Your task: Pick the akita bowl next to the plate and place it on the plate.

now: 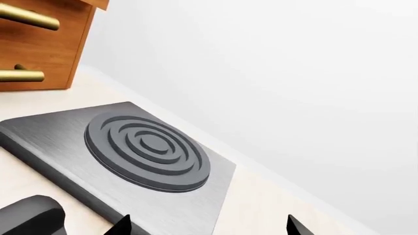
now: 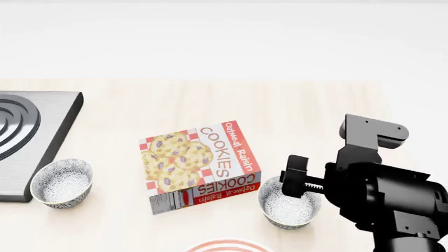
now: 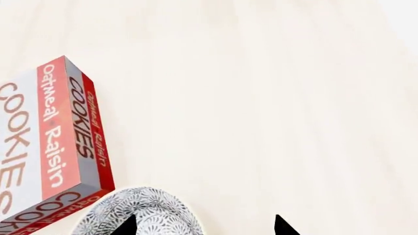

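Observation:
The akita bowl [image 2: 288, 206], grey-black patterned outside and whitish inside, stands next to the plate [image 2: 227, 245], of which only a red-ringed rim shows at the head view's bottom edge. My right gripper [image 3: 203, 226] is open just above this bowl [image 3: 140, 214]; one fingertip [image 3: 128, 225] lies over the bowl's patterned side, the other over bare counter. Its arm [image 2: 374, 184] covers the bowl's right side. An identical bowl [image 2: 63, 182] stands at the left by the stove. My left gripper [image 1: 209, 226] is open and empty above the stove's corner.
A cookie box [image 2: 199, 165] lies flat between the two bowls, its end close to the akita bowl [image 3: 56, 147]. A grey stove plate with a ringed burner [image 1: 147, 152] sits at the counter's left. A wooden drawer unit with brass handles [image 1: 39, 44] stands behind it.

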### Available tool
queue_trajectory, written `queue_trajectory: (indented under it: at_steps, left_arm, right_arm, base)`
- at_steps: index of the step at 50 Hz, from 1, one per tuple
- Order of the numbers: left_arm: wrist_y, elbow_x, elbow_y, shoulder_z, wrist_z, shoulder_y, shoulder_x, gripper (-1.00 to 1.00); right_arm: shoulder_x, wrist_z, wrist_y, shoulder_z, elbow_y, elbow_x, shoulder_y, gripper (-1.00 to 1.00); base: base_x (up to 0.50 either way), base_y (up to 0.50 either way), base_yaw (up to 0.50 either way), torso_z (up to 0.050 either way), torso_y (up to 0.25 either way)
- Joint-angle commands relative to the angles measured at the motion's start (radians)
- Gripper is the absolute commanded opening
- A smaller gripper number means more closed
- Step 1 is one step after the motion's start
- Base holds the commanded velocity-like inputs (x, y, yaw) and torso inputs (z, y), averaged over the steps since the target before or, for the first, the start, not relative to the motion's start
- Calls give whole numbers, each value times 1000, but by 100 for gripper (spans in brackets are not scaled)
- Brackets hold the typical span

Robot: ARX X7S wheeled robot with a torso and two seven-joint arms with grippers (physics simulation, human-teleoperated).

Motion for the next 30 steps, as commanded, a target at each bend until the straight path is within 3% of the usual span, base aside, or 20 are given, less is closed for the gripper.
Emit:
queue_trajectory:
  at_steps: [1, 30]
  left_arm:
    - [0, -4, 2, 3, -4, 1, -3, 100]
    - [10, -10, -14, 10, -3, -4, -8, 100]
  right_arm:
    - [-14, -42, -57, 0, 128, -11, 26, 100]
    - [-30, -142, -51, -34, 241, -35, 45, 100]
  base:
    - [0, 0, 0, 0, 0]
    - [0, 0, 0, 0, 0]
